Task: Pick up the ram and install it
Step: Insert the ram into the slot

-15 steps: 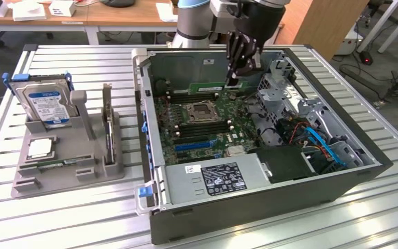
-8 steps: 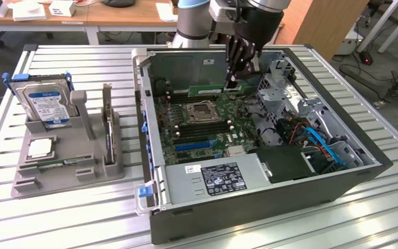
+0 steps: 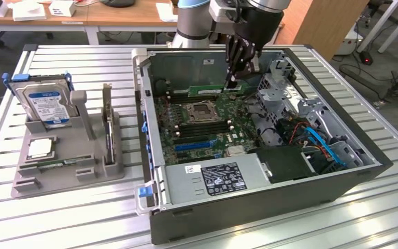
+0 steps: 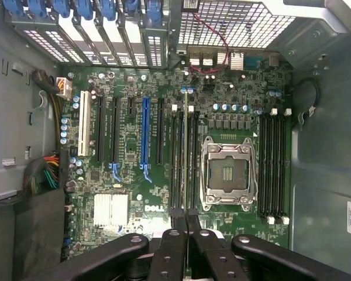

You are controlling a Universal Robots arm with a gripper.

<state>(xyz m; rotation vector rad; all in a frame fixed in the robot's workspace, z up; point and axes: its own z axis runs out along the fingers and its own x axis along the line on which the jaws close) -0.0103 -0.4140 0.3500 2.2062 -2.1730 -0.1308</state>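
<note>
Across the slatted metal tabletop (image 3: 68, 218), from the exterior view's left: a grey holder (image 3: 68, 171) carrying a hard drive (image 3: 45, 104), then an open computer case (image 3: 254, 202). Wooden desks (image 3: 116, 15) stand behind. The arm's jaws are clamped on the ram (image 3: 209, 91), held on edge above the motherboard (image 3: 199, 129), its long axis running left-right in that view. The wrist view sights it edge-on, aligned over memory slots (image 4: 176, 164) beside the processor socket (image 4: 229, 172).

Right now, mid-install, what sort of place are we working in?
Probably a robotics lab or test workshop: an open computer case sits on a slatted metal table beside a grey parts fixture, and wooden desks stand behind. The gripper is shut on the ram.
</note>
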